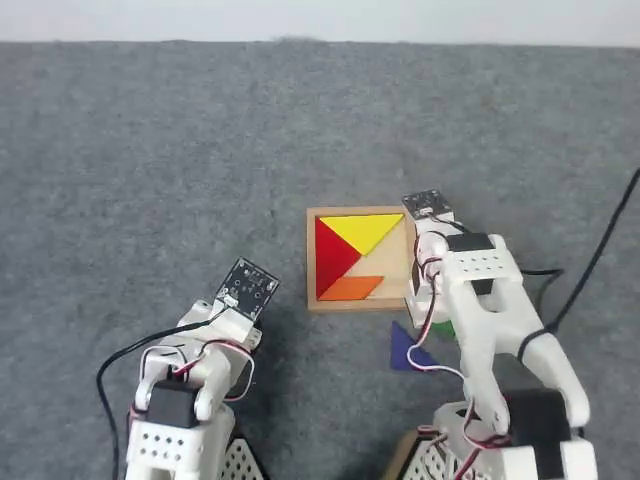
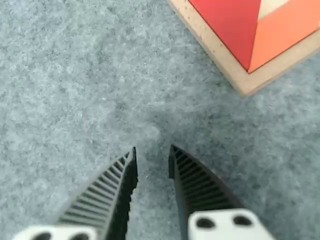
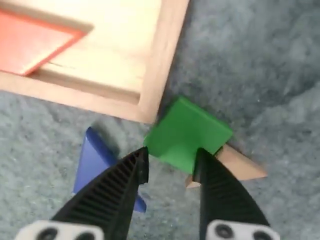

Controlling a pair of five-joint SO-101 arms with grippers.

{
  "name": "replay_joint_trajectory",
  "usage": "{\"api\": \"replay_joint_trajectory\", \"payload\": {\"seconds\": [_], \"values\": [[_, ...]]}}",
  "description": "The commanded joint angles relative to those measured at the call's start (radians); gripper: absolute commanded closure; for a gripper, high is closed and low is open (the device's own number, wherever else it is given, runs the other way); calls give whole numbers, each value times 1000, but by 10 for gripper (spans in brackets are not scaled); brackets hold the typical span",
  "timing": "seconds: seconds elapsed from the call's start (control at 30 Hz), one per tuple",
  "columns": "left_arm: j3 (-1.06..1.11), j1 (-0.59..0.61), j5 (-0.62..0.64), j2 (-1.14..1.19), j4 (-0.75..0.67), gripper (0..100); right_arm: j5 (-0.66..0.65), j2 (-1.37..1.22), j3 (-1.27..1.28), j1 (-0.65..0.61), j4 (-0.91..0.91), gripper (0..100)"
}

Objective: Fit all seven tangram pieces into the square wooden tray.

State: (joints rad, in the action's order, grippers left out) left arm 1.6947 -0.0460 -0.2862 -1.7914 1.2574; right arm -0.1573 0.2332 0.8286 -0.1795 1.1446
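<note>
green square looks like light, stiff, slick wood, so i'd pinch its flat edges. right gripper is spread around its corner, left gripper parted, empty.

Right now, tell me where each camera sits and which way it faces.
High view: fixed above, looking down on table and tray; left arm and right arm show.
Left wrist view: on the left arm, facing down past the left claw toward a tray corner.
Right wrist view: on the right arm, facing down past the right claw at the green piece beside the tray.
Shared: high and left wrist views both show the red piece.
</note>
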Motion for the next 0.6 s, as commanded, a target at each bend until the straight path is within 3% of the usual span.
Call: {"api": "replay_joint_trajectory", "payload": {"seconds": [0.0,0.17,0.33,0.57], "values": [[-12,6,-9,-11,-2,902,51,50,9,13,-25,783],[-12,6,-9,-11,-2,902,14,48,9,74,-79,756],[-12,6,-9,-11,-2,902,-32,61,-8,219,-105,757],[-12,6,-9,-11,-2,902,-46,139,-77,298,110,757]]}}
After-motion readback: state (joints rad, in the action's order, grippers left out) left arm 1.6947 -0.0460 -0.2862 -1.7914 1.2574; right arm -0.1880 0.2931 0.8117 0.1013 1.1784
